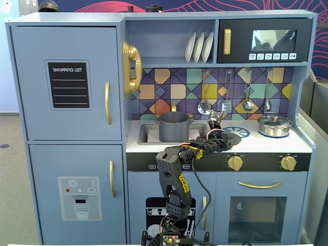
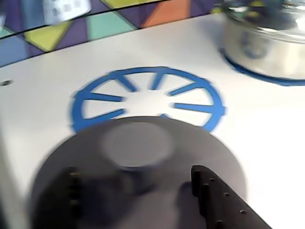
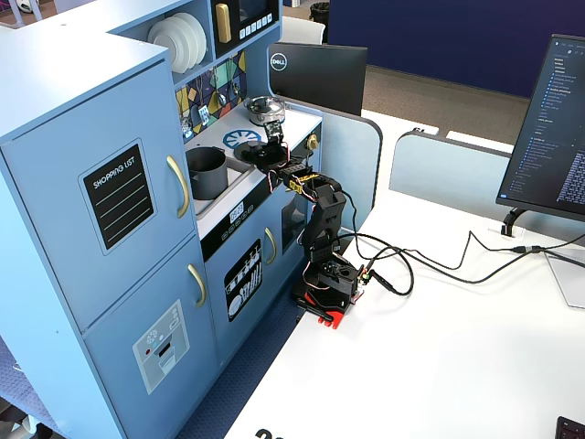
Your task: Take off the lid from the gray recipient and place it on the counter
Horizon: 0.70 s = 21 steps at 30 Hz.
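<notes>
Starting at your left in a fixed view, the gray recipient [image 1: 174, 126] stands open-topped in the sink recess, a matte dark cylinder with small side handles; you cannot see what, if anything, is inside. Just right of it, the lid [image 1: 225, 138] is a round, slightly domed matte disc over the white counter [image 1: 266, 145], overlapping the near edge of the blue spoked burner print [image 2: 147, 98] in the wrist view. Your gripper [image 1: 219, 134] is open around the lid's central knob [image 2: 136, 143], one dark finger either side. Whether the lid touches the worktop you cannot tell. Farthest right sits the shiny steel pan [image 1: 274, 126], its silver lid on.
</notes>
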Each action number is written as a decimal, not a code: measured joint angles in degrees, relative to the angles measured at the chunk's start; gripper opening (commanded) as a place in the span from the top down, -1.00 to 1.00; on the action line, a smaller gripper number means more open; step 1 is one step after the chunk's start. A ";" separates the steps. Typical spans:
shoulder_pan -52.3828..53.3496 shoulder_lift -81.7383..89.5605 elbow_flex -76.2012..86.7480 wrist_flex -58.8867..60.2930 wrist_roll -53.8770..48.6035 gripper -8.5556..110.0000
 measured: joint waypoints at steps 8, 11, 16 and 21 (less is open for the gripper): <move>1.58 3.43 -0.53 0.88 2.72 0.46; -1.05 8.26 -2.90 5.45 4.39 0.72; -8.53 23.38 -6.15 27.69 6.86 0.86; -17.31 43.42 -2.90 58.01 7.56 0.86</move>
